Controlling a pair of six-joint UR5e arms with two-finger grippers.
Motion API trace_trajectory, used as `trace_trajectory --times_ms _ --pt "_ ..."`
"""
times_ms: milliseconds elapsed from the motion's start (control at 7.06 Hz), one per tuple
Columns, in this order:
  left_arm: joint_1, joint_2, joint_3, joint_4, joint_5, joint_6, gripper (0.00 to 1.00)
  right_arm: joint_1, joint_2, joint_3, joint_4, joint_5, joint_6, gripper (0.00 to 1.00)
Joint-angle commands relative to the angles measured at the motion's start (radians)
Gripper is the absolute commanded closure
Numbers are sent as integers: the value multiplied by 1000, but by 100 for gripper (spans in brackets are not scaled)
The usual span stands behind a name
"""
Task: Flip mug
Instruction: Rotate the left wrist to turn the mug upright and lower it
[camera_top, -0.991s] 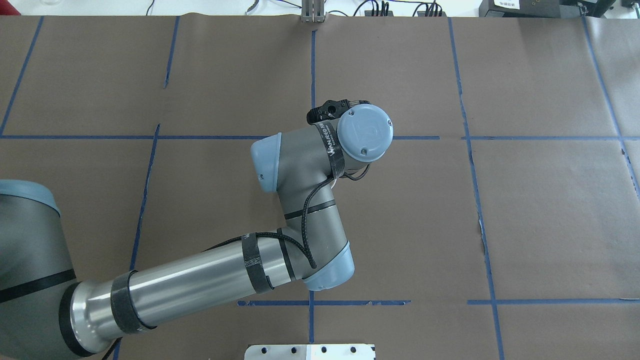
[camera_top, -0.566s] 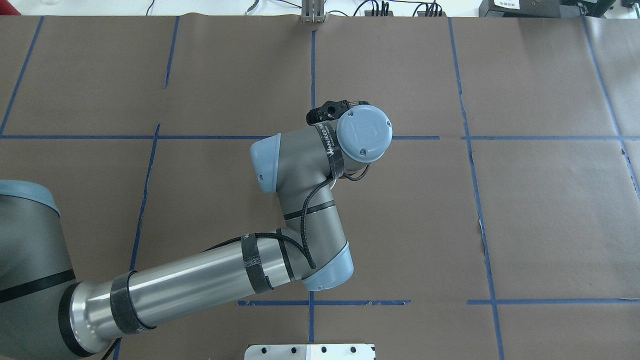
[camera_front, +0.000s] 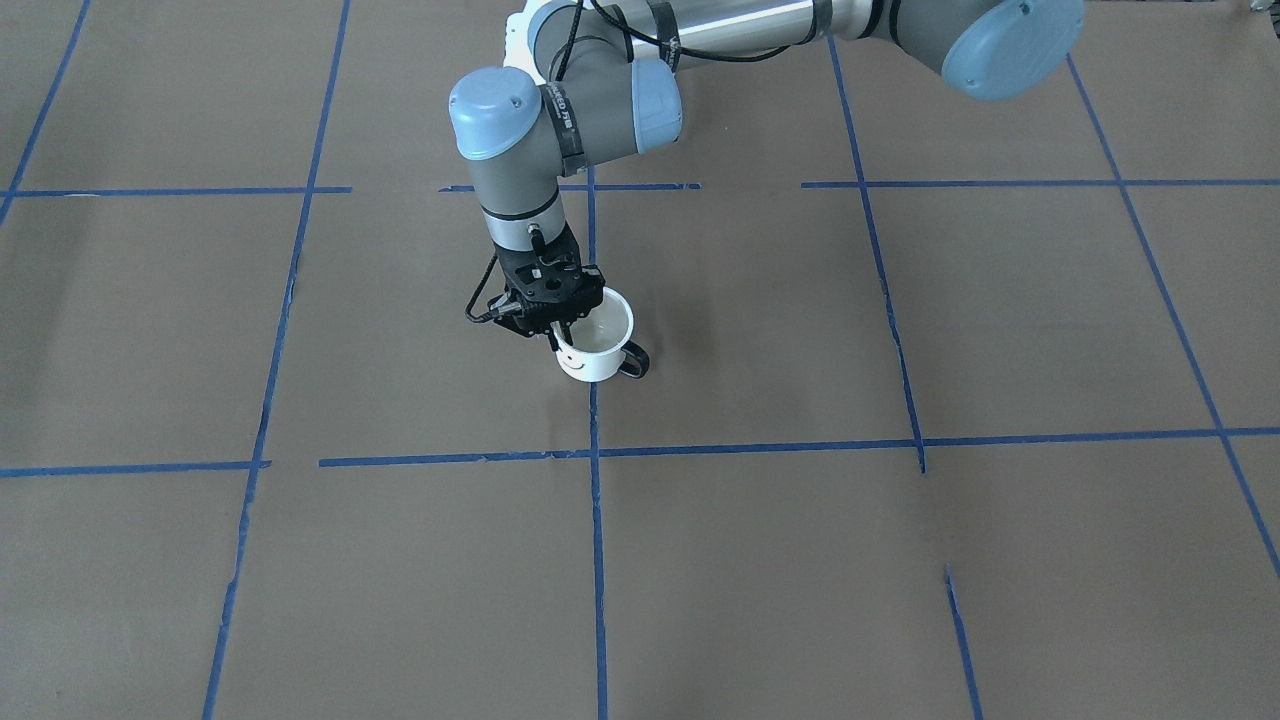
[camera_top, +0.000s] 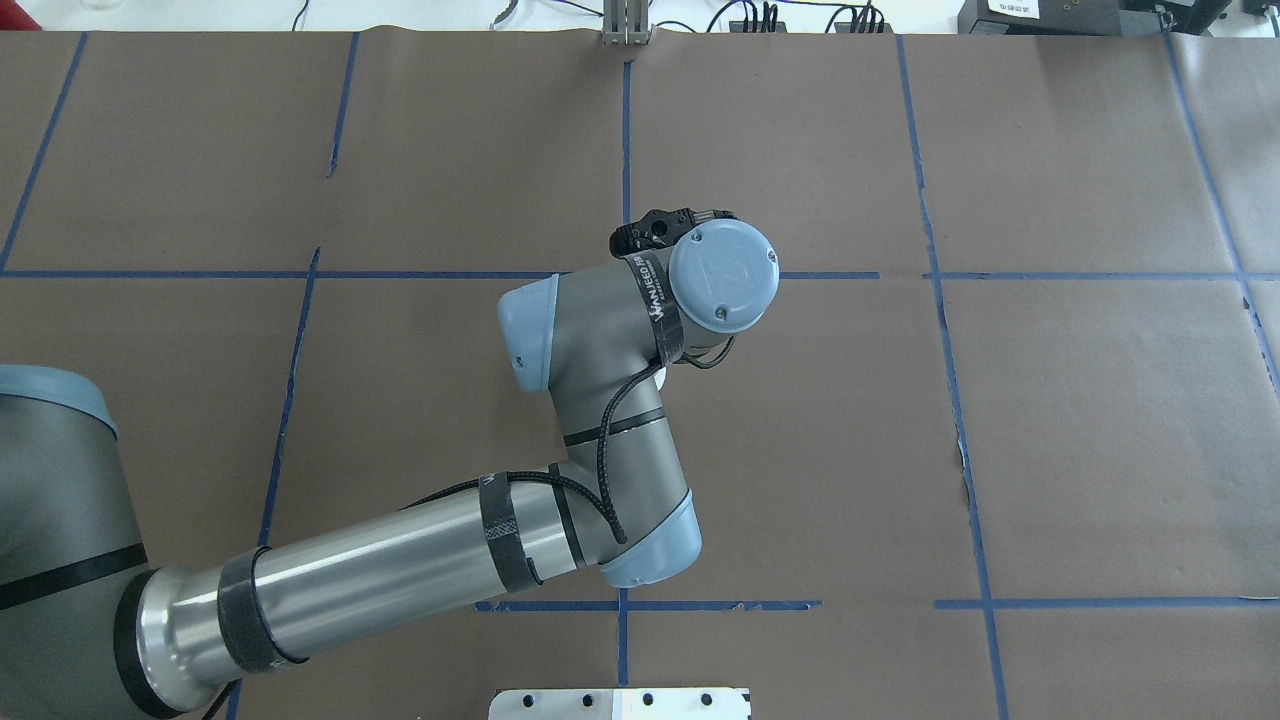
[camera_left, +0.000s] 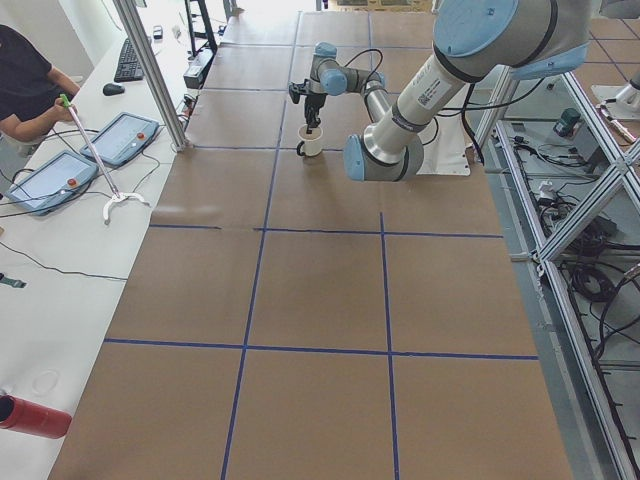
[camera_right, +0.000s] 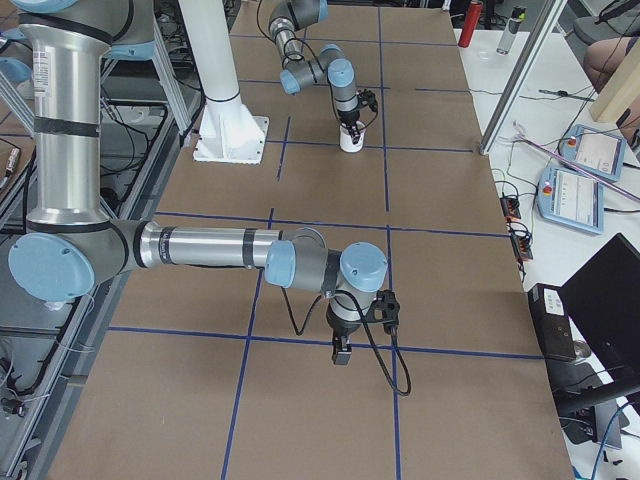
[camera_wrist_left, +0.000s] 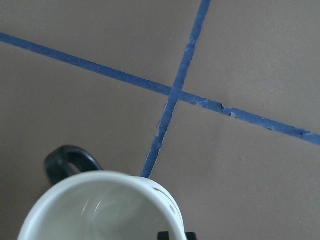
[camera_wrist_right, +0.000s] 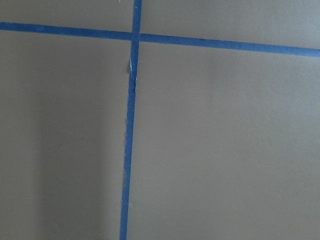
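The small white mug (camera_front: 592, 358) stands upright, mouth up, on the brown table near a blue tape crossing. Its smiley face shows on the near side and its black handle (camera_front: 636, 362) points to the view's right. My left gripper (camera_front: 557, 334) comes straight down and is opening at the mug's rim opposite the handle. The left wrist view looks into the pale inside of the mug (camera_wrist_left: 100, 212). In the overhead view the wrist hides the mug. My right gripper (camera_right: 342, 354) hangs over bare table far from the mug; I cannot tell whether it is open or shut.
The table (camera_front: 900, 560) is covered in brown paper with a blue tape grid. A white mounting plate (camera_top: 620, 703) sits at the robot's edge. Operator tablets (camera_left: 70, 165) and a red can (camera_left: 30, 415) lie on the side bench.
The left wrist has shifted slightly toward the robot and to the view's left in the overhead view. Apart from the left gripper opening, nothing else has moved.
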Motion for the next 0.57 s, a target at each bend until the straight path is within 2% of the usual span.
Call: trace_trajectory --times_ms 0,425 --pt "1 3 -6 -1 -2 2 0 0 0 0 0 0 0 0" --pt "-43 4 -107 33 -40 46 0 0 0 0 0 0 0 0"
